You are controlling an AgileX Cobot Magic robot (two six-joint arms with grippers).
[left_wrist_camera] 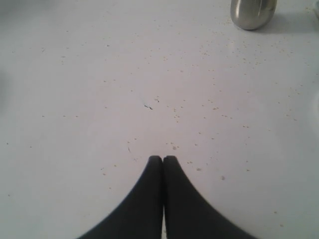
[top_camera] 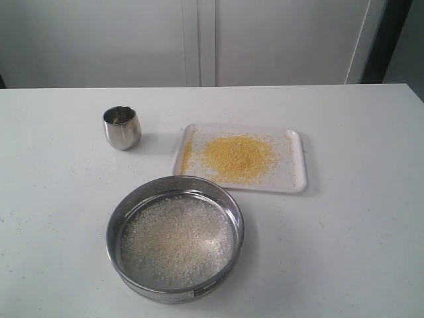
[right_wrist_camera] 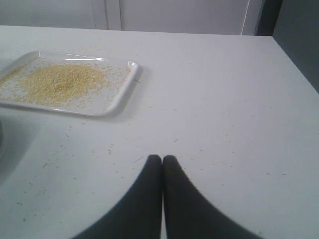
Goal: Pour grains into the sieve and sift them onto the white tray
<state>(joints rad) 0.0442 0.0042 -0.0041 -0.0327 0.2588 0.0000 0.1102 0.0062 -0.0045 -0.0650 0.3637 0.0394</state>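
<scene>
Fingers [left_wrist_camera: 144, 199] [right_wrist_camera: 144, 199] on both arms pressed together — white tray [right_wrist_camera: 123, 88] well apart from them.

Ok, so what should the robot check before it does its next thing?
1. Small yellow granules on the flat white rectangular plastic tray: ok.
2. Whitish rice-like grains kept in the wide round steel sieve, which sits on the white table: ok.
3. Small rounded steel cup upright: ok. Emptied: cannot tell.
4. Left hand shut, holding nothing: ok.
5. Right hand shut, holding nothing: ok.
6. No spills: not ok, stray grains dot the table.
</scene>
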